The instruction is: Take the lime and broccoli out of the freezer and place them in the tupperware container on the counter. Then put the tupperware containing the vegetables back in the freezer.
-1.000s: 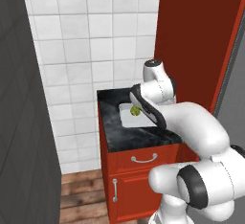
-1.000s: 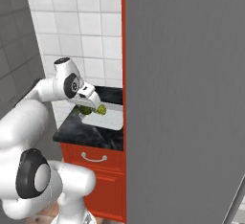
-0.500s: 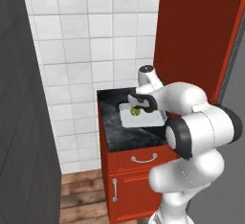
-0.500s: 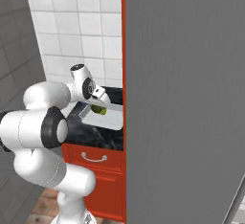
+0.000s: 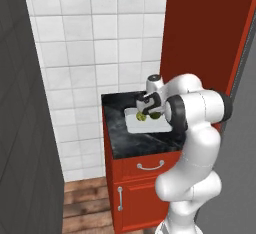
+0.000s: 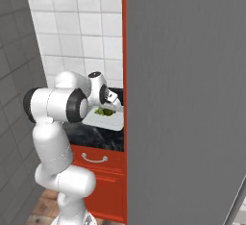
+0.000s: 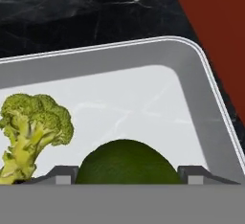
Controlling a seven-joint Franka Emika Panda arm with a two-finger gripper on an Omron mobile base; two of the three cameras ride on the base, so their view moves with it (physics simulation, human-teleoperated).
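The tupperware container (image 7: 143, 50) lies on the black marbled counter (image 7: 72, 7). Inside it, on the left, stands the bumpy yellow-green broccoli (image 7: 33, 127). The smooth dark-green lime (image 7: 127, 163) sits between my fingertips just above the tray floor, with my gripper (image 7: 127, 175) shut on it. From the base views, my gripper (image 5: 147, 109) (image 6: 113, 105) hovers low over the tupperware container (image 5: 150, 126) (image 6: 109, 120), where green shows inside. The freezer door (image 6: 192, 99) fills the right side.
The counter (image 5: 130, 143) tops a red cabinet with a drawer (image 5: 150, 166) and silver handles. A white tiled wall (image 5: 100, 53) stands behind, and a tall red panel (image 5: 205, 28) rises right of the tray. A dark grey wall (image 5: 25, 128) closes the left.
My arm has swung round and its elbow has folded in toward the counter. The hand stays over the tray, lower than before, with the green thing still at its tip.
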